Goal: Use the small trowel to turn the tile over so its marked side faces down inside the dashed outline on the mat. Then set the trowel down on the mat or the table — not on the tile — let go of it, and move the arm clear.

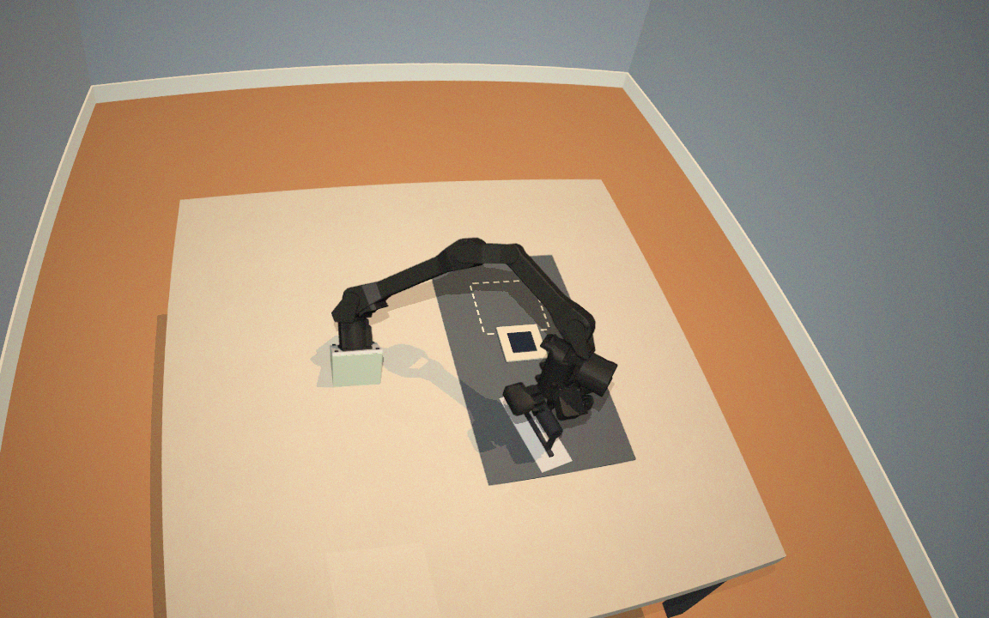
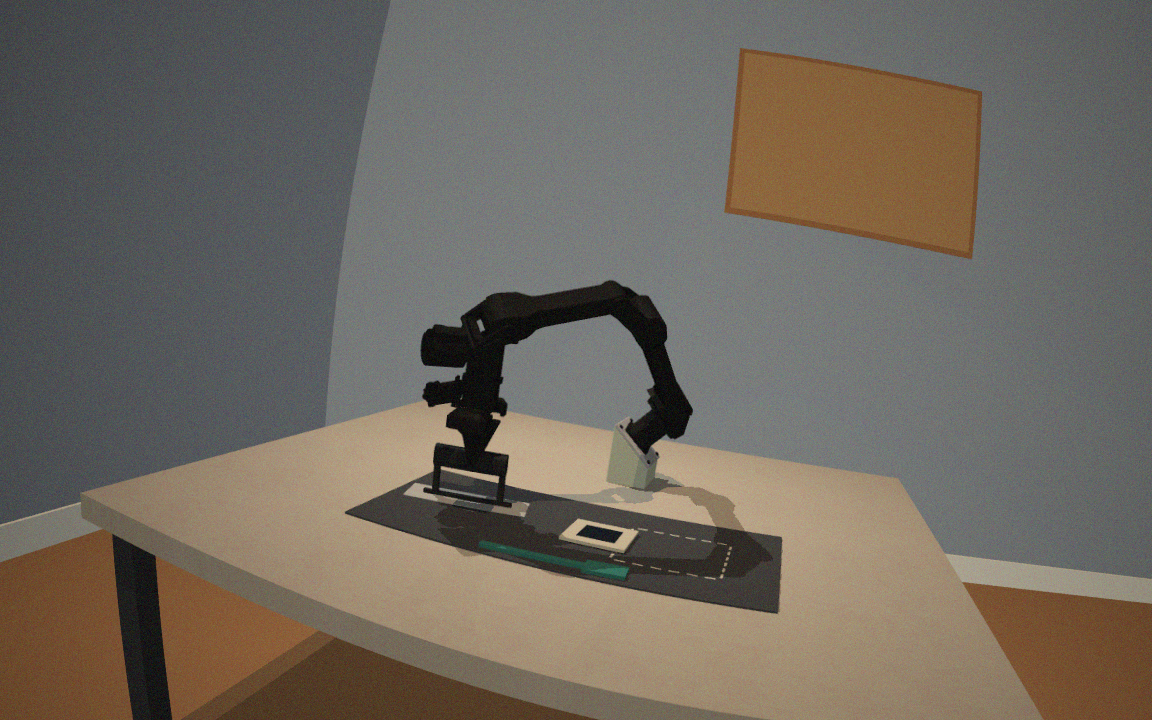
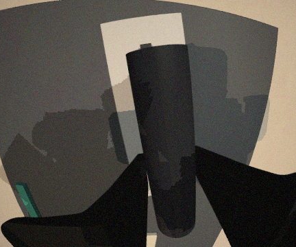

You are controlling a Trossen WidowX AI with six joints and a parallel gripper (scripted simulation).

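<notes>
The tile lies flat on the dark mat, its dark square facing up. It overlaps one side of the dashed outline, with most of the tile outside. My gripper is shut on the black round handle of the trowel. The trowel's white blade lies flat beneath the handle, resting on the mat, away from the tile. The handle and fingers hide part of the blade in the wrist view.
A thin green tool with a wider end lies along the mat's edge beside the tile; the arm hides it in the top view. The arm's pale base stands on the table. The arm passes over part of the outline.
</notes>
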